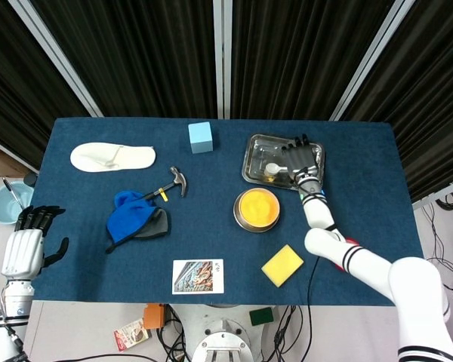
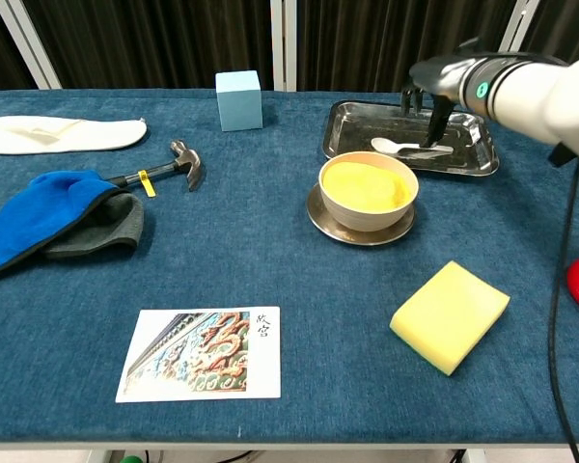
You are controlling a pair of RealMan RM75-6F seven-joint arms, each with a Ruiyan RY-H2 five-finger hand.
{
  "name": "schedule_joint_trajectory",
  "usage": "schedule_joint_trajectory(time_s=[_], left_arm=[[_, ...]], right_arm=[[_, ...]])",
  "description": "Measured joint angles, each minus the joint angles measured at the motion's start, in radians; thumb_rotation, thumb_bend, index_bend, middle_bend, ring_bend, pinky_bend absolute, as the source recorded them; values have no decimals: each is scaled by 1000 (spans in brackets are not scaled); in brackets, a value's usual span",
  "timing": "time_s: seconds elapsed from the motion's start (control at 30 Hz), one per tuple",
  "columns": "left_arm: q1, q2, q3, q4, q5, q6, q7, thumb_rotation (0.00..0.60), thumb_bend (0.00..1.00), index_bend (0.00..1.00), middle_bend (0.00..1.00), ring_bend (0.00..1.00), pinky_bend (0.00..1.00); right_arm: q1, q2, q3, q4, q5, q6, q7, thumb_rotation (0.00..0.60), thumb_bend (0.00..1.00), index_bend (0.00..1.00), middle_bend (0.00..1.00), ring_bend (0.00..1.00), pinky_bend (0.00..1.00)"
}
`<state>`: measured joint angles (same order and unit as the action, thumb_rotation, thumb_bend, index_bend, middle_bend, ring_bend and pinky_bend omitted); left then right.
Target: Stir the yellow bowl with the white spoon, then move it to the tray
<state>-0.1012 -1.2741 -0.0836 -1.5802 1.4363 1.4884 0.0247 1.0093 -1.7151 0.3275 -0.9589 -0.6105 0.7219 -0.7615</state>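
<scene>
Now my right hand (image 1: 303, 161) hangs over the tray (image 2: 477, 159), fingers spread and holding nothing, fingertips just above the white spoon (image 2: 409, 147), which lies flat inside it. Nearby, the yellow bowl (image 2: 368, 189) sits on its saucer. My left hand (image 1: 24, 246) is off the counter (image 2: 270, 260), fingers apart.

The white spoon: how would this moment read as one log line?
white spoon: lying in tray | right hand: open above it | left hand: idle | yellow bowl: on saucer
</scene>
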Motion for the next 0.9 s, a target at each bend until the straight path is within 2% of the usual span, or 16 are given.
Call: schedule_joint_trajectory(time_s=[0.17,0.3,0.4,0.5,0.63,0.8,0.9], left_arm=[[2,22,-3,2,1,5,-5,600,350,241,193,143,83],[7,37,-1,-7,5,12,-3,600,350,240,193,143,84],[11,42,2,-20,11,19,3,600,350,240,193,143,83],[15,45,10,-34,22,26,20,600,350,241,193,143,83],[27,49,29,-62,42,40,57,600,350,241,193,143,82],[45,49,48,-91,72,69,84,600,350,240,193,143,82],[49,47,55,-103,89,77,102,600,350,241,193,143,83]], right_arm=[[-109,185,-11,-273,-93,105,92,600,219,235,227,72,0],[-280,405,-48,-529,-243,255,229,600,218,150,184,26,0],[-429,541,-94,-640,-377,369,369,600,218,65,127,0,0],[-558,623,-155,-689,-510,464,526,600,219,5,77,0,0],[-701,666,-241,-697,-666,603,715,600,223,0,65,0,0],[-862,644,-333,-615,-799,779,862,600,229,0,52,0,0],[-920,594,-356,-547,-843,849,889,600,229,0,52,0,0]])
